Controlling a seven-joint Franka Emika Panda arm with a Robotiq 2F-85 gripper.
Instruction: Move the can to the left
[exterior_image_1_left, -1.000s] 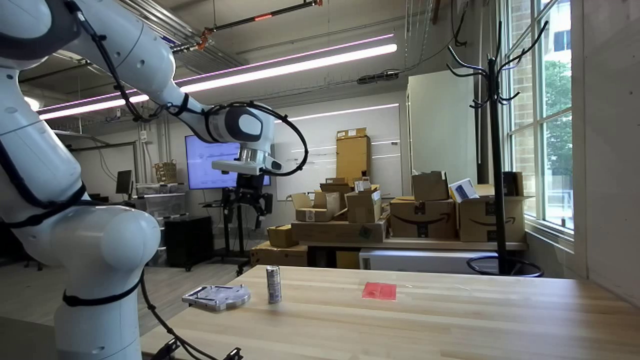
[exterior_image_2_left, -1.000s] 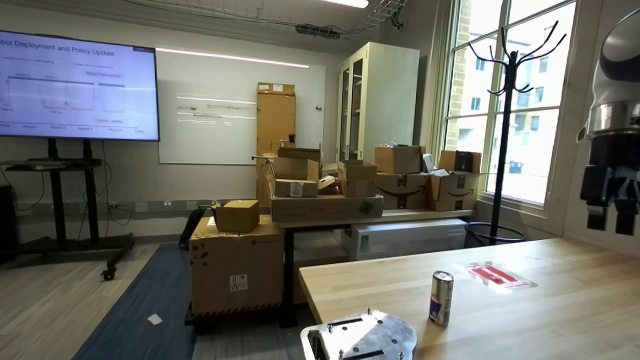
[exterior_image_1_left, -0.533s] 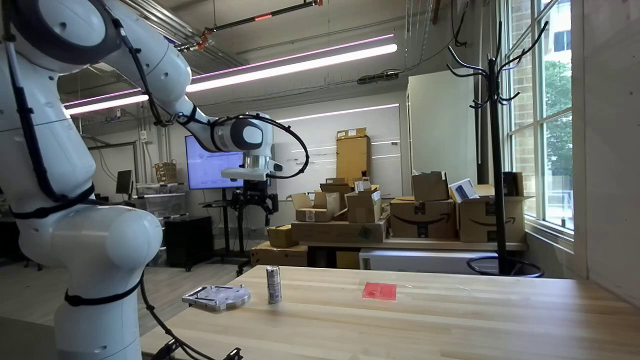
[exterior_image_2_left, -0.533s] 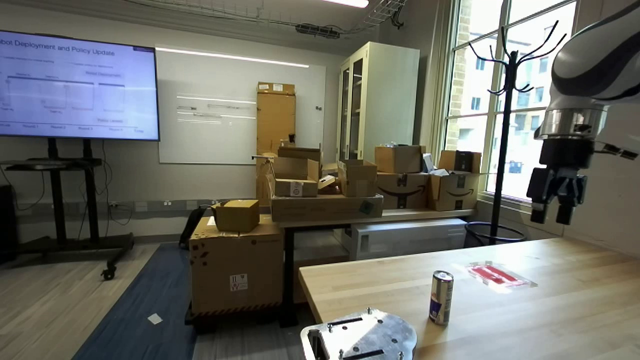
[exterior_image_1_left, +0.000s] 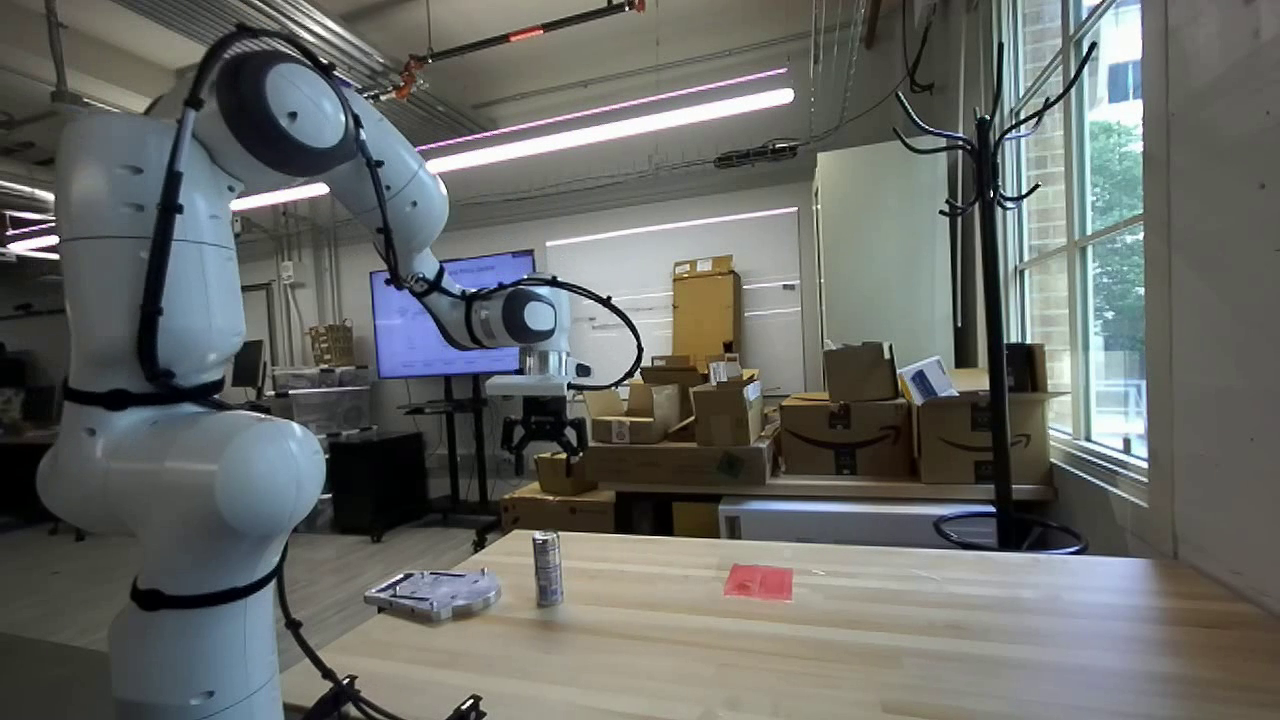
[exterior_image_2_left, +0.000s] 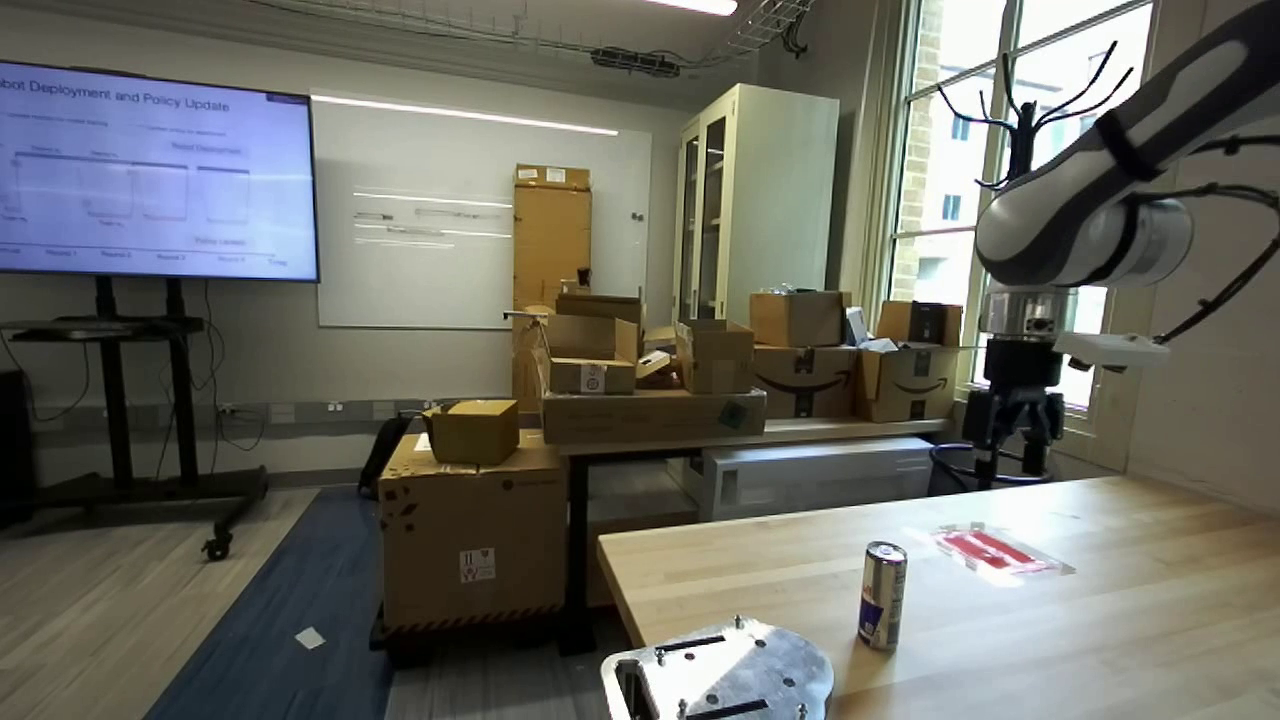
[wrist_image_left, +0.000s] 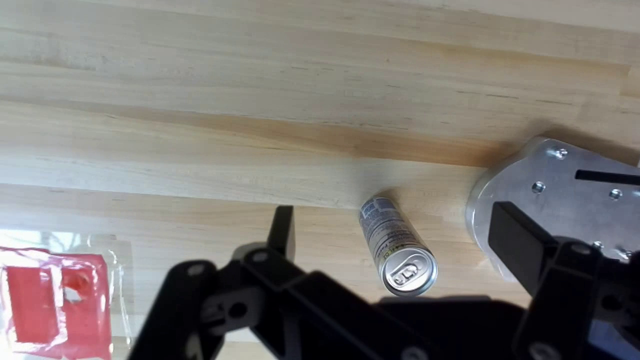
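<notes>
1. Wrist view: the pincer (wrist_image_left: 399, 235) is spread wide, its two black fingers (wrist_image_left: 283, 230) well apart, with bare table (wrist_image_left: 200, 60) and the can (wrist_image_left: 391, 237) showing in the gap between them.
2. The can stands upright on the table, below the fingers and apart from the pincer, its ring-pull top facing up.
3. Near the can, partly behind one finger, lies a flat metal plate (wrist_image_left: 567, 207); farther off on the opposite side is a flat red piece (wrist_image_left: 85, 320) edged with clear film.
4. Both exterior views show the pincer hanging above the table, its fingers pointing downward.
5. In an exterior view the arm (exterior_image_1_left: 150, 290) stands almost upright along its lower length, folds over at a high elbow (exterior_image_1_left: 285, 115), then slopes down to the wrist (exterior_image_1_left: 530, 318), above the pincer.
</notes>
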